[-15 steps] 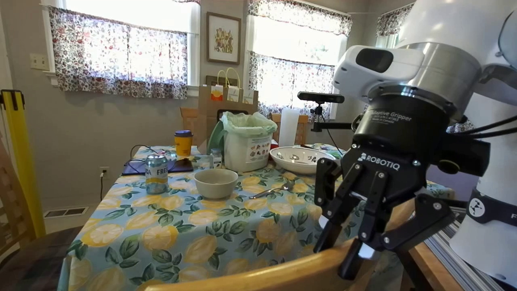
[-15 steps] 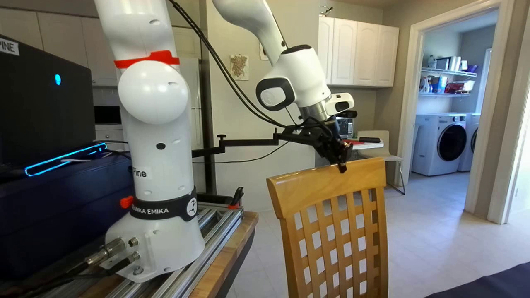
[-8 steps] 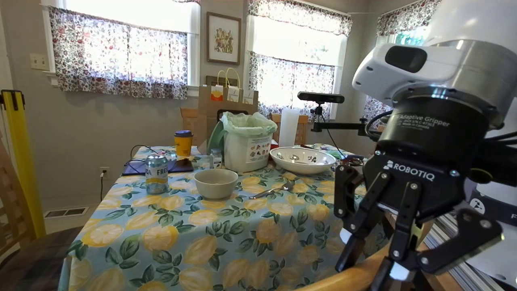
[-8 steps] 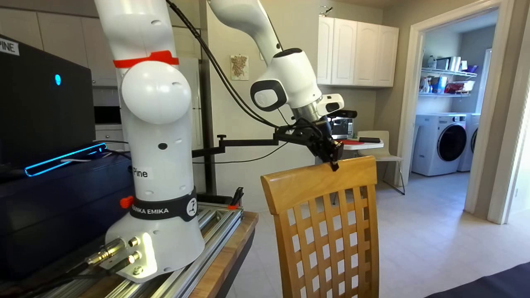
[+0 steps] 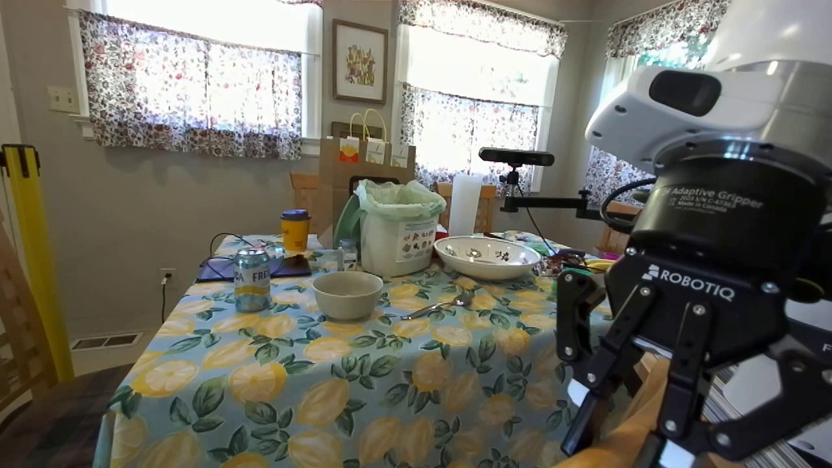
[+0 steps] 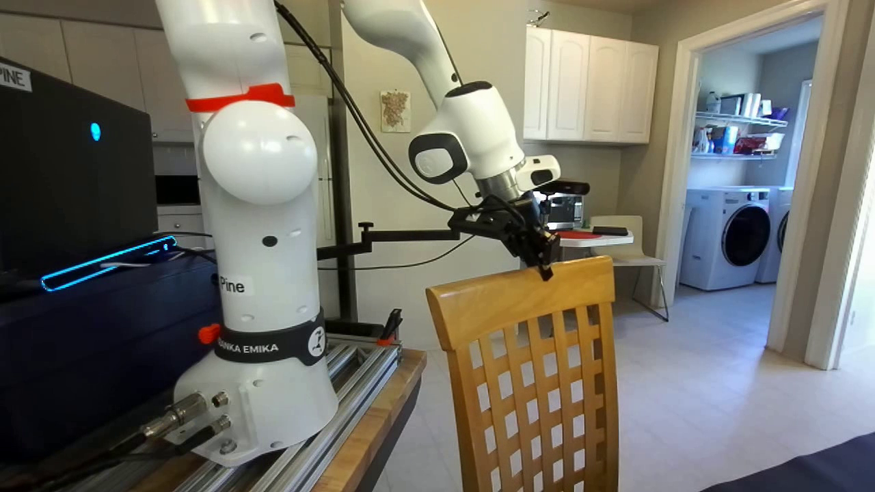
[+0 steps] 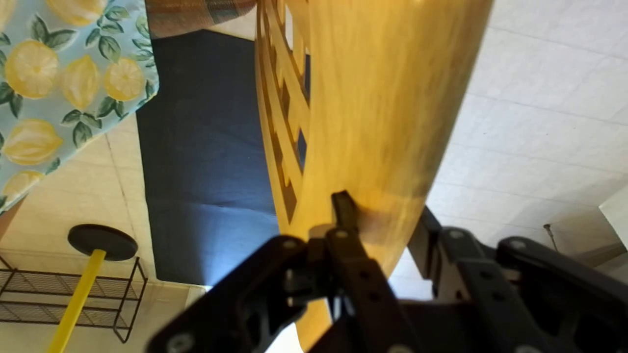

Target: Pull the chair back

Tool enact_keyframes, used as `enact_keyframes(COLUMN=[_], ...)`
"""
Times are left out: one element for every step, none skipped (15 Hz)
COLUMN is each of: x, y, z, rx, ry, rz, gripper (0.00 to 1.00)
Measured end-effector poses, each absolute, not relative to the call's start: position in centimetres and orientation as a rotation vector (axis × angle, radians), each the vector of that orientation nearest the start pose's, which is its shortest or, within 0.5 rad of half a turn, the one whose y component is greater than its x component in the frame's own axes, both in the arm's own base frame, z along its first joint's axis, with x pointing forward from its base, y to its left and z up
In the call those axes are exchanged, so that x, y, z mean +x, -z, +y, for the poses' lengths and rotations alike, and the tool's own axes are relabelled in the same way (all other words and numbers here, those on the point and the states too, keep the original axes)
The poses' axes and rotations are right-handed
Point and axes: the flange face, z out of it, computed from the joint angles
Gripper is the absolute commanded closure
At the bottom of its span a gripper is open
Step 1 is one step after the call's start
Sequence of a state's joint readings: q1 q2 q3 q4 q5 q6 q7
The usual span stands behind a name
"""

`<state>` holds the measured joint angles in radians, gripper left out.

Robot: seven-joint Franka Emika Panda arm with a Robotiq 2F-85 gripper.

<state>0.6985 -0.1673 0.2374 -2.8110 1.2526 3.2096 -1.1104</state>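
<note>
lattice-back chair (image 6: 523, 306) stands near the workbench (image 6: 388, 395); gripper (image 7: 385, 218) clamps its top rail (image 7: 387, 122), a finger to each face. wrist view: dark flat surface (image 7: 206, 162) shows between rail and lemon-print tablecloth (image 7: 73, 110), yellow pole (image 7: 77, 301) on black disc (image 7: 98, 240) at lower left. tablecloth bears can (image 5: 252, 283), bowl (image 5: 348, 309), bin (image 5: 383, 244). pale chair (image 6: 618, 256) stands well apart.
</note>
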Motion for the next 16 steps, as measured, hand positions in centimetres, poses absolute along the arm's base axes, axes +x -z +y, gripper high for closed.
enact_keyframes(x=[28.7, 28.7, 28.5, 28.4, 28.2, 27.9, 27.6, 27.3, 27.1, 26.8, 26.6, 26.3, 26.1, 25.9, 25.8, 25.7], y=[-28.8, -28.8, -28.8, -28.8, -28.8, -28.7, -28.7, -28.7, -28.7, -28.7, -28.7, -28.7, -28.7, -28.7, -28.7, -28.7], z=[23.3, 23.4, 23.4, 23.5, 23.6, 23.8, 23.9, 24.1, 24.2, 24.4, 24.5, 24.7, 24.8, 25.0, 25.1, 25.1], rx=[-2.658, -2.657, -2.656, -2.655, -2.654, -2.652, -2.650, -2.646, -2.643, -2.639, -2.637, -2.635, -2.631, -2.627, -2.623, -2.620], ry=[0.728, 0.728, 0.728, 0.729, 0.732, 0.733, 0.734, 0.735, 0.735, 0.735, 0.736, 0.737, 0.736, 0.736, 0.735, 0.734], rz=[-1.100, -1.101, -1.103, -1.105, -1.109, -1.111, -1.114, -1.119, -1.125, -1.129, -1.134, -1.138, -1.143, -1.150, -1.157, -1.163], gripper=[0.93, 0.93, 0.93, 0.93, 0.93, 0.93, 0.93, 0.93, 0.93, 0.93, 0.93, 0.93, 0.93, 0.93, 0.93, 0.45])
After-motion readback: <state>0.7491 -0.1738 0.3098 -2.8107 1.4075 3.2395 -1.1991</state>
